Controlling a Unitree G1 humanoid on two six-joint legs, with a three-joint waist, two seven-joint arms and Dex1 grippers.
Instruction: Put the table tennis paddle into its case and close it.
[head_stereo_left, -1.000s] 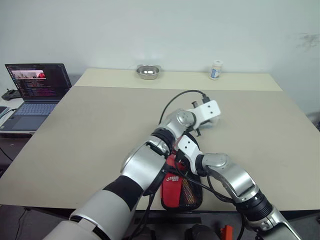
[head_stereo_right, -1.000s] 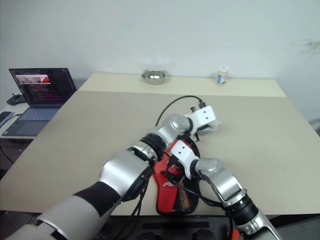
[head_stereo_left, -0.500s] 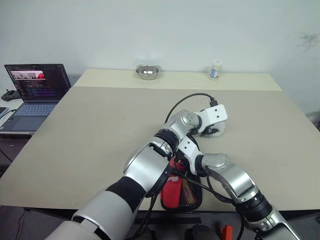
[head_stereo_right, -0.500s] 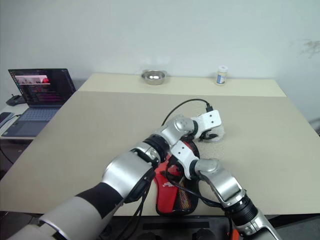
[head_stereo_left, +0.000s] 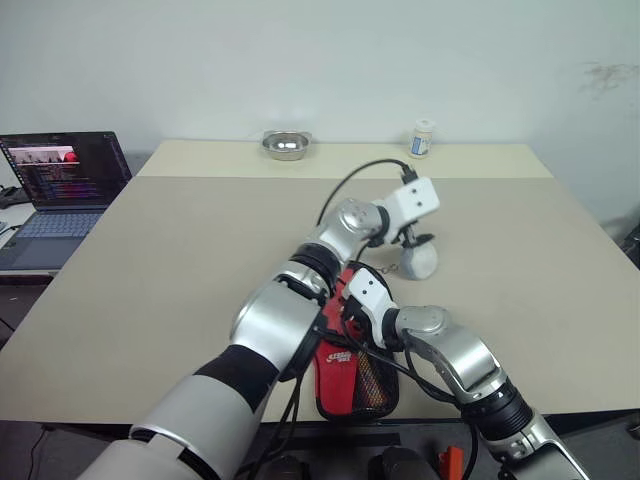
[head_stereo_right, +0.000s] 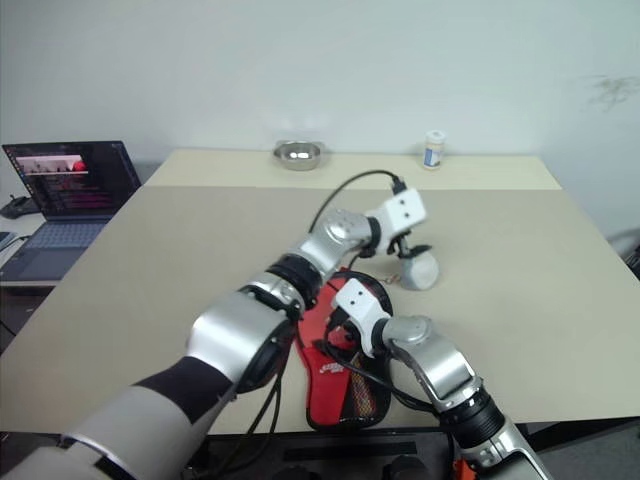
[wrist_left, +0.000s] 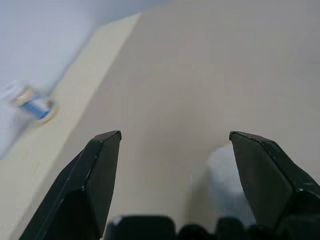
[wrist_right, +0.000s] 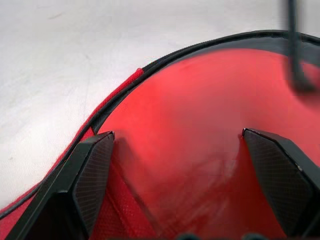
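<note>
The case (head_stereo_left: 356, 378), red with a white logo and black mesh, lies near the table's front edge, partly under both arms. My right gripper (wrist_right: 177, 133) hovers open just over a smooth red surface (wrist_right: 190, 115) with a black rim. Whether that surface is the table tennis paddle's blade or the case's face I cannot tell. My left gripper (wrist_left: 175, 135) is open with nothing between its fingers, just above a small grey-white lump (head_stereo_left: 418, 262) on the table beyond the case.
A metal bowl (head_stereo_left: 285, 144) and a small white bottle (head_stereo_left: 423, 139) stand at the table's far edge. An open laptop (head_stereo_left: 60, 185) sits on a side table to the left. A black cable (head_stereo_left: 350, 186) loops off the left wrist.
My left gripper has opened and lifted off the grey-white lump, which now rests on the table. The right arm has stayed put. The camera view has shifted slightly.
</note>
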